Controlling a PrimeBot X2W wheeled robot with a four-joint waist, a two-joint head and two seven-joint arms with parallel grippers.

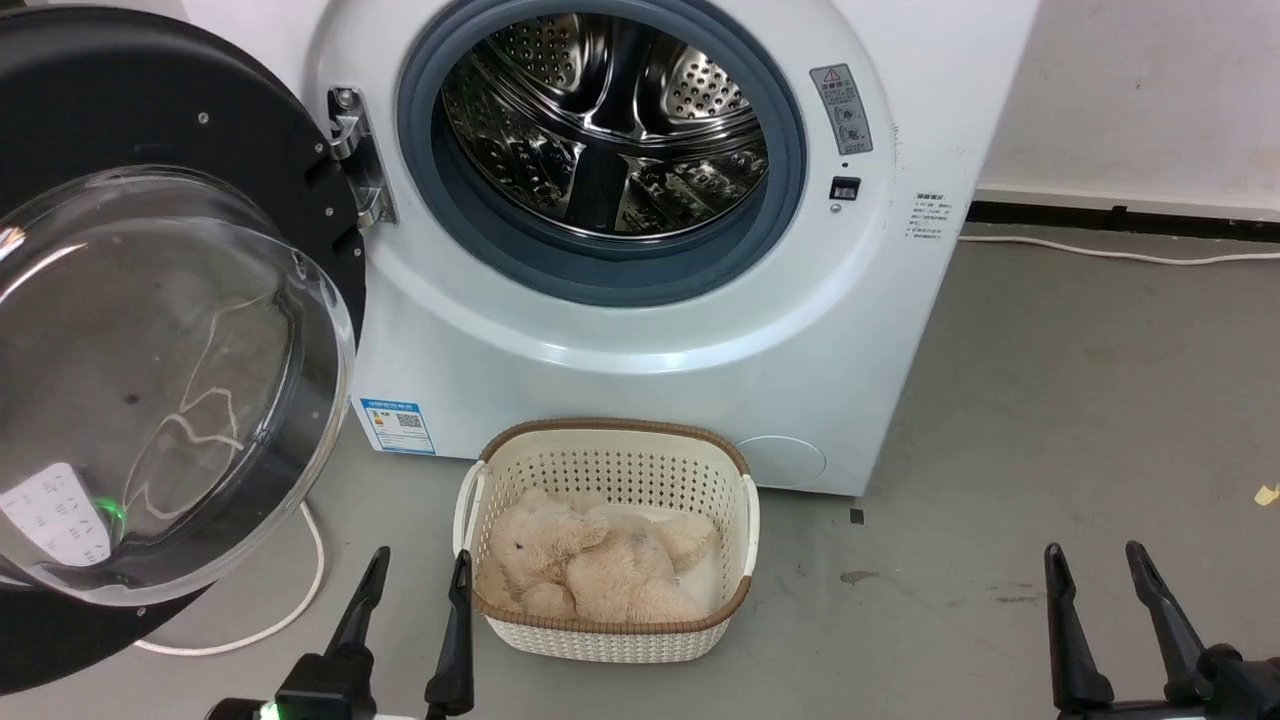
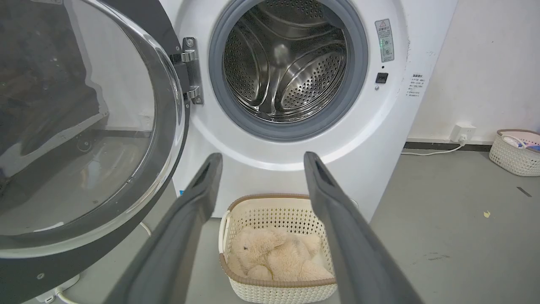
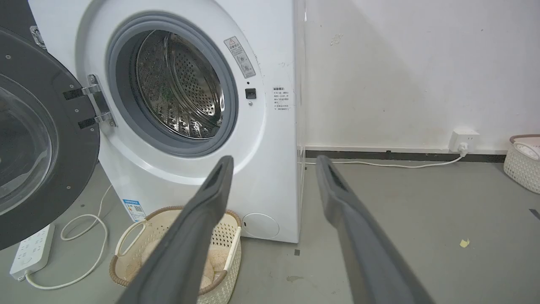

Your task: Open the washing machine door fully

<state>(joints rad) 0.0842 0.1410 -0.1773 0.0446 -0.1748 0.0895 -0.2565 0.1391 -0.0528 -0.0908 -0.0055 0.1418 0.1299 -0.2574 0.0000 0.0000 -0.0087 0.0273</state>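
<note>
Left claw (image 1: 421,555) and right claw (image 1: 1093,548) gape empty, washing machine door (image 1: 170,340) apart at left.

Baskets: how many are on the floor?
2. One basket with a plush toy sits before the washing machine; a second basket stands by the wall. More may be hidden.

Laundry corner of a bare utility room: white front-load washer (image 1: 620,340) on grey concrete floor (image 1: 1050,400), scuffed white wall (image 3: 400,63), wall socket (image 3: 464,139), power strip (image 3: 31,251) on floor, laundry basket (image 1: 600,470).
</note>
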